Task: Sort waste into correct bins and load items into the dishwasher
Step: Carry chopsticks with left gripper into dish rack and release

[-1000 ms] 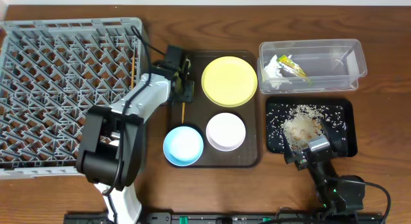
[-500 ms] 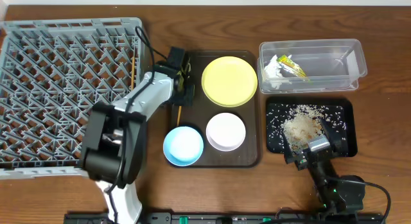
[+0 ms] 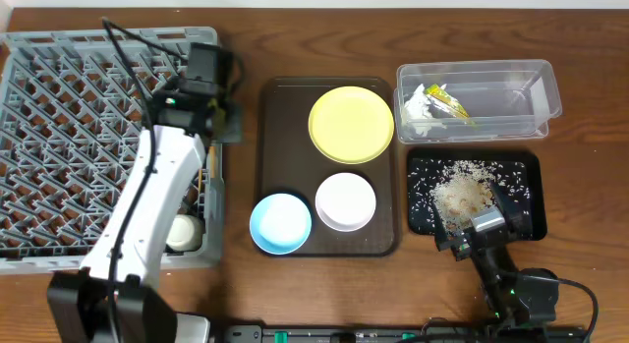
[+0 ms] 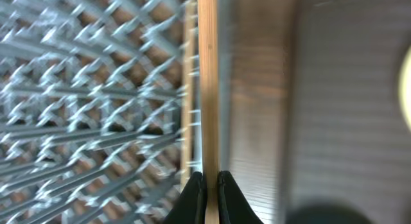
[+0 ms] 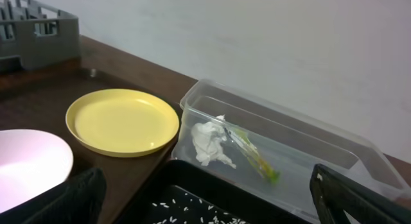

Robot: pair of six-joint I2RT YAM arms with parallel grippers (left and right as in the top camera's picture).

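Observation:
My left gripper (image 3: pixel 220 119) (image 4: pixel 207 180) is shut on a thin wooden chopstick (image 4: pixel 207 83) and holds it over the right edge of the grey dish rack (image 3: pixel 79 137). A second chopstick (image 4: pixel 189 89) lies in the rack beside it. The yellow plate (image 3: pixel 351 124) (image 5: pixel 122 121), light blue bowl (image 3: pixel 280 223) and white bowl (image 3: pixel 345 200) sit on the brown tray (image 3: pixel 285 127). The wrapper (image 3: pixel 450 102) (image 5: pixel 253 156) and tissue (image 3: pixel 418 105) (image 5: pixel 210 142) lie in the clear tub (image 3: pixel 550 87). Rice crumbs (image 3: pixel 462 198) lie in the black tray (image 3: pixel 526 166). My right gripper (image 3: pixel 474 230) (image 5: pixel 212 208) is open and empty at that tray's near edge.
The rack fills the table's left side, with a raised wall (image 3: pixel 218 48) at its right edge next to the brown tray. The tub and black tray stand one behind the other at the right. Bare wooden table (image 3: pixel 590 186) lies to their right.
My left gripper has left the brown tray with the chopstick in it and swung left to the rack's right edge. The right arm has not moved.

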